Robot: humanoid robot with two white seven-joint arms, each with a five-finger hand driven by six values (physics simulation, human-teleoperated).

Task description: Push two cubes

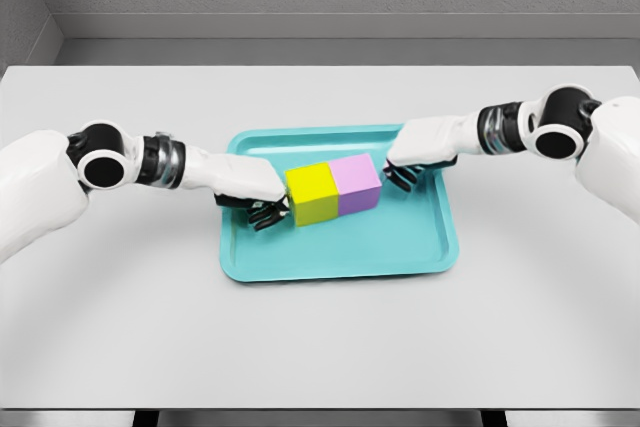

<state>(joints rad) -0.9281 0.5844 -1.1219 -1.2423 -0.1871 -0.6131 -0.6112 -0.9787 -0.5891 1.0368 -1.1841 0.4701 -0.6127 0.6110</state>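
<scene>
Yellow cube [311,194] and pink cube [357,185] sat touching, mid teal tray [340,252], nearer its back edge. Left hand [256,194] pressed the yellow cube's outer face, fingers curled, gripping nothing. Right hand [412,159] likewise curled just short of the pink cube.

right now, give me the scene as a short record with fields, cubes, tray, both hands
surface: white table
tray: teal tray, near the table's middle
yellow cube: yellow cube, on the tray, left one of the pair
pink cube: pink cube, on the tray, side by side against the yellow cube
left hand: left hand, fingers curled, at the yellow cube's left side
right hand: right hand, fingers curled, at the pink cube's right side
gap between cubes: none visible
</scene>
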